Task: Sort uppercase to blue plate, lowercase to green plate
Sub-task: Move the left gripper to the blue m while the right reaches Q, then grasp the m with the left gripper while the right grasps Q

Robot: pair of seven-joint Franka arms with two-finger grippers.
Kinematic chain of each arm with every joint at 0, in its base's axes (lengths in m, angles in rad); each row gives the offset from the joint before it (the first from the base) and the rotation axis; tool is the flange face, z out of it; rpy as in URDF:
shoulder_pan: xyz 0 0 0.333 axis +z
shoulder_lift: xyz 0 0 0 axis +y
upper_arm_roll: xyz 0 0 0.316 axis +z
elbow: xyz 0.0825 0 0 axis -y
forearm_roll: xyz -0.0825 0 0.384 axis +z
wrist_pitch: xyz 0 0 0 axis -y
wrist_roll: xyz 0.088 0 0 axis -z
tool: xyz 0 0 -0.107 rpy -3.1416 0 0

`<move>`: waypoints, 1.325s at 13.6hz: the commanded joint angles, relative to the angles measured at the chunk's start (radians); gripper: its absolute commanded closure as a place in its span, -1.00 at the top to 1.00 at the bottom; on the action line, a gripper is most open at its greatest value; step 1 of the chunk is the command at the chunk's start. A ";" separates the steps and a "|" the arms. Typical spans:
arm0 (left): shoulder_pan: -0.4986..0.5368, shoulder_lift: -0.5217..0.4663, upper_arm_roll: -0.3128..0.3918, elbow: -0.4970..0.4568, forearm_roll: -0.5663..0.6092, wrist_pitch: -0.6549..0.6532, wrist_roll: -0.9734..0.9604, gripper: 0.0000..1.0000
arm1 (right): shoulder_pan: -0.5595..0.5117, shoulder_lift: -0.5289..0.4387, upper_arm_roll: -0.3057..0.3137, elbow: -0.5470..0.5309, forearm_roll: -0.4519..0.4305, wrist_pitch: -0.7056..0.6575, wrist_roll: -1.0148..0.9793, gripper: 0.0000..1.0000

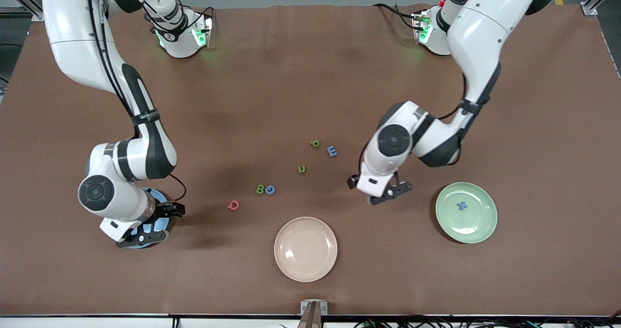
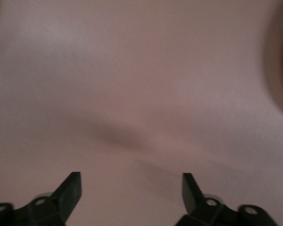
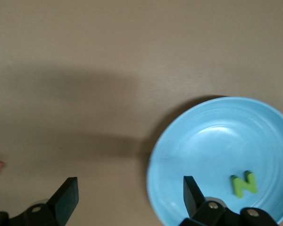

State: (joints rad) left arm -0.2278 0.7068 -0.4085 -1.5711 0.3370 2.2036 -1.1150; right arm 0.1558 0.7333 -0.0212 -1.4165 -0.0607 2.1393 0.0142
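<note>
The right gripper [image 1: 144, 235] hangs with fingers spread, holding nothing, over the round blue plate [image 3: 217, 141], where the green foam letter N [image 3: 244, 184] lies. The left gripper [image 1: 390, 193], jaws likewise apart and empty, hovers over bare brown table [image 1: 310, 75] beside the round pale green plate [image 1: 480, 223], which carries the blue foam x [image 1: 463, 205]. Loose on the table lie green p [image 1: 315, 143], blue m [image 1: 332, 150], green u [image 1: 302, 169], green B [image 1: 260, 188] touching blue G [image 1: 270, 189], and pinkish-red Q [image 1: 234, 205]. A round cream plate [image 1: 305, 249] sits nearest the front camera.
</note>
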 commanded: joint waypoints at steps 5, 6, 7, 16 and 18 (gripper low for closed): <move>-0.085 -0.001 -0.001 -0.099 0.057 0.097 -0.267 0.43 | 0.117 -0.025 0.000 -0.022 0.002 -0.010 0.263 0.97; -0.114 -0.001 0.000 -0.099 0.056 0.102 -0.304 0.42 | 0.132 -0.023 0.000 -0.024 0.002 -0.010 0.295 0.97; -0.123 0.008 0.000 -0.099 0.057 0.106 -0.340 0.39 | 0.142 -0.023 0.003 -0.024 0.002 -0.010 0.320 0.97; -0.180 0.046 0.000 -0.131 0.060 0.166 -0.442 0.15 | 0.203 0.021 0.007 -0.041 0.102 0.065 0.388 0.95; -0.180 0.042 0.000 -0.150 0.062 0.166 -0.442 0.13 | 0.203 0.035 0.007 -0.041 0.104 0.073 0.404 0.94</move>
State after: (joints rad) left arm -0.4045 0.7649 -0.4117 -1.6899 0.3736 2.3566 -1.5325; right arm 0.3553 0.7624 -0.0099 -1.4418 0.0287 2.1900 0.3952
